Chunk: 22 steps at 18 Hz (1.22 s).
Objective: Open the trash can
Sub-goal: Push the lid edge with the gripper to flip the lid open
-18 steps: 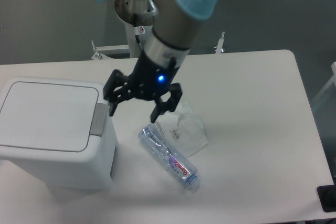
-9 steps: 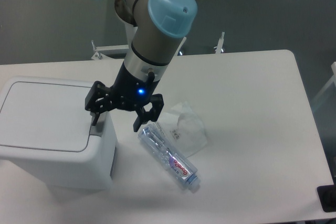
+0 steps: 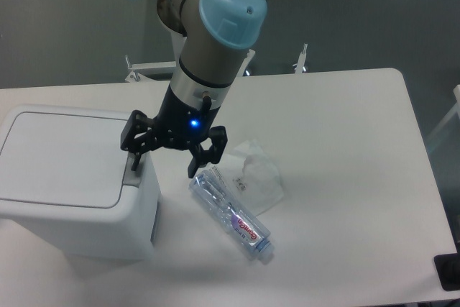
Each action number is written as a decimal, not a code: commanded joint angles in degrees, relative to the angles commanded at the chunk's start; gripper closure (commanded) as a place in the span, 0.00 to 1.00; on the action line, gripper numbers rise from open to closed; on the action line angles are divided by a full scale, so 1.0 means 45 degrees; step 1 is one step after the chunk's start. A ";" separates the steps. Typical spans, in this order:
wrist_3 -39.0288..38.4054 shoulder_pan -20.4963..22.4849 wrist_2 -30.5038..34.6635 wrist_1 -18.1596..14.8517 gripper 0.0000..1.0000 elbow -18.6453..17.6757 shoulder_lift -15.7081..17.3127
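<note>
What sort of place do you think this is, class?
Probably a robotics lab: a robot arm's gripper works over a plain white table holding only a trash can, a crushed bottle and a crumpled clear plastic wrapper.

The trash can (image 3: 72,185) was white, its push button (image 3: 134,171) grey. The gripper (image 3: 165,156) was black with a small blue light glowing on its body, and the arm (image 3: 215,41) above was grey with pale blue caps. The bottle (image 3: 231,215) was clear, with a red-and-white label. The table (image 3: 345,177) was white.
</note>
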 joint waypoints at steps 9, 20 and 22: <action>0.0000 0.0000 0.0118 0.0000 0.00 0.0000 -0.0039; -0.0020 0.0506 0.0118 0.1911 0.00 0.0429 0.0254; 0.0019 0.0994 0.0118 0.2458 0.00 0.0469 0.0254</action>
